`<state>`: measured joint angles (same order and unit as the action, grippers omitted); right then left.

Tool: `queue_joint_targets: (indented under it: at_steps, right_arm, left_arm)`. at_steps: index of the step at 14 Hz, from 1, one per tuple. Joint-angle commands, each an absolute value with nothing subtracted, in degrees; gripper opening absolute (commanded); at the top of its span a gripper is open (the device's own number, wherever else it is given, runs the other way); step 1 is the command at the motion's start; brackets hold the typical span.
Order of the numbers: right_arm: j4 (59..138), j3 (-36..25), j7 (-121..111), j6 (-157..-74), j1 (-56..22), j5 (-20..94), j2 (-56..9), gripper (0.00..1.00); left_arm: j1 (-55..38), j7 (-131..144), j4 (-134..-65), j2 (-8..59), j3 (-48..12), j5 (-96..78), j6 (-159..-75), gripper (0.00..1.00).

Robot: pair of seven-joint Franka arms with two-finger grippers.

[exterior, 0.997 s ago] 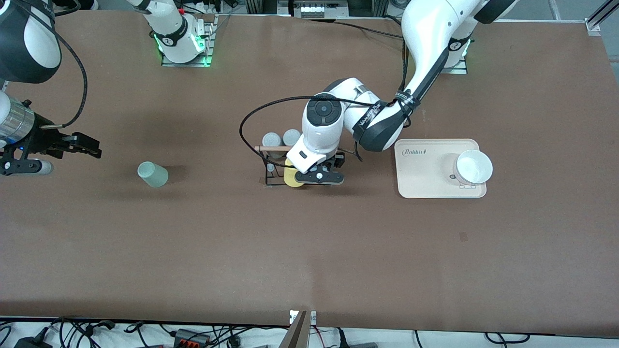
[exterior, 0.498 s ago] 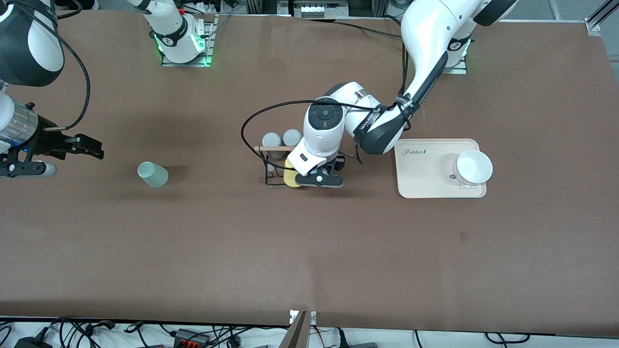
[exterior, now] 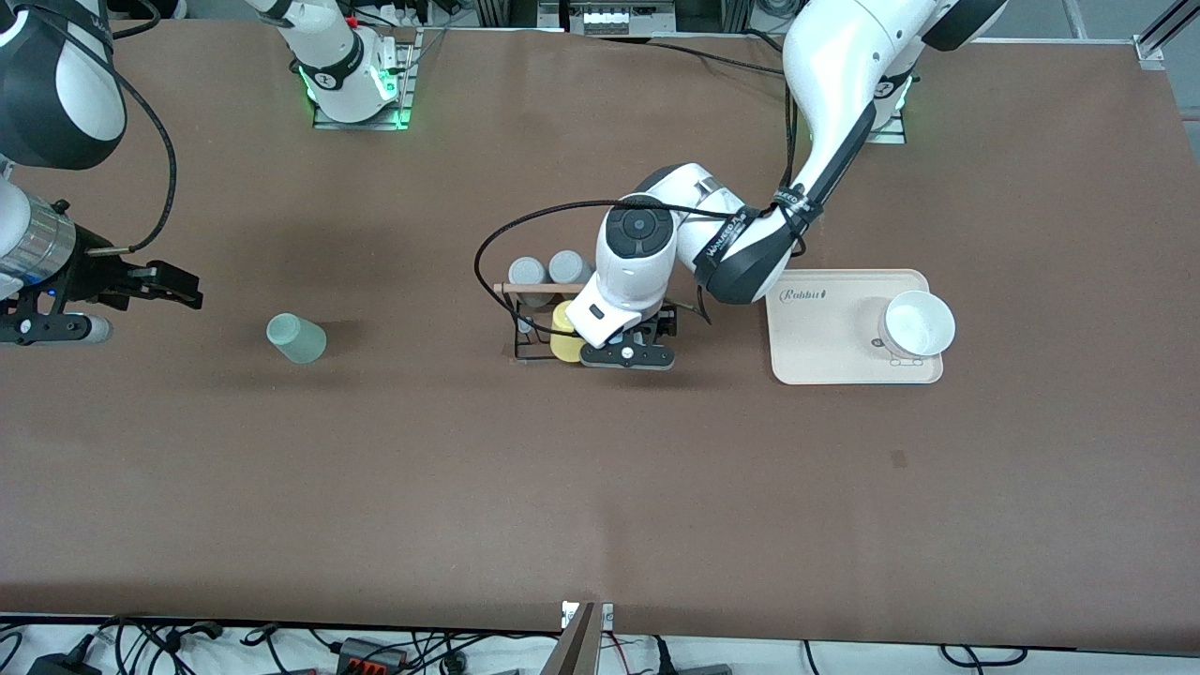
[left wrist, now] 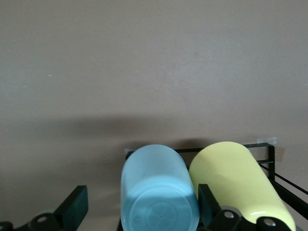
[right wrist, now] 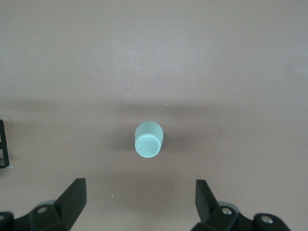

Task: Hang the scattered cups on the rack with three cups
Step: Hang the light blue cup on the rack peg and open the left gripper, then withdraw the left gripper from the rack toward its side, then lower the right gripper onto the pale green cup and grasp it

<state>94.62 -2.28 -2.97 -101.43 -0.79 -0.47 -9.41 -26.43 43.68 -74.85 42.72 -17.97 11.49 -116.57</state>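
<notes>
The black wire rack with a wooden rod stands mid-table and holds two grey cups and a yellow cup. In the left wrist view a light blue cup lies on the rack beside the yellow cup. My left gripper is open around the blue cup, with a gap on one side. In the front view the left gripper hides the blue cup. The sage green cup sits on the table toward the right arm's end. My right gripper is open, apart from it, with the cup ahead of its fingers.
A cream tray with a white bowl lies toward the left arm's end, close beside the left arm's hand. A black cable loops over the rack. Bare brown table lies nearer the front camera.
The left hand has shifted slightly toward the tray, so more of the yellow cup shows. The right arm has barely moved.
</notes>
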Motion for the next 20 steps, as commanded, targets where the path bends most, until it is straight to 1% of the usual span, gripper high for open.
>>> queue_joint_targets:
  at_steps: [1, 6, 8, 10, 13, 14, 16, 18, 19, 20]
  right_arm:
    - [94.7, -2.3, -2.9, -101.2, -1.0, -1.1, -9.2, 1.00]
    - [94.7, -2.2, -3.4, -101.2, -0.8, -0.8, -9.5, 1.00]
    - [94.7, -2.3, -3.4, -101.2, -0.8, -0.9, -9.7, 1.00]
    - [95.6, -2.3, -3.7, -101.1, -0.9, -1.2, -9.7, 1.00]
    - [98.7, -2.3, -3.4, -102.2, -0.9, -1.1, -9.3, 1.00]
    - [99.8, -2.3, -3.4, -103.3, -0.9, -1.2, -9.4, 1.00]
    - [102.0, -2.3, -3.4, -105.5, -0.9, -1.4, -9.2, 1.00]
    - [104.6, -2.3, -3.1, -107.0, -1.1, -1.5, -9.5, 1.00]
    - [106.3, -2.3, -2.9, -109.1, -1.1, -1.4, -9.6, 1.00]
    - [108.4, -2.3, -2.8, -111.5, -1.1, -1.4, -9.6, 1.00]
  left_arm:
    - [-24.3, 38.1, -75.0, 37.7, -18.2, 13.3, -110.4, 1.00]
    - [-18.2, 30.8, -74.6, 26.7, -18.3, 13.2, -95.6, 1.00]
    - [-14.3, 26.4, -74.6, 22.8, -18.7, 13.2, -90.5, 1.00]
    - [-9.8, 17.5, -74.6, 19.9, -18.7, 12.9, -85.8, 1.00]
    - [-3.3, 9.1, -75.3, 16.5, -18.8, 12.3, -81.0, 1.00]
    - [-1.5, 7.7, -76.7, 14.9, -18.8, 12.3, -80.9, 1.00]
    - [2.4, 6.7, -81.5, 10.9, -18.9, 9.7, -83.4, 1.00]
    - [8.1, 5.1, -90.4, 5.6, -18.9, 3.2, -91.7, 1.00]
    - [8.8, 4.5, -96.3, 2.1, -18.9, 2.8, -96.2, 1.00]
    - [8.8, 5.4, -100.2, 0.0, -19.0, 1.9, -98.0, 1.00]
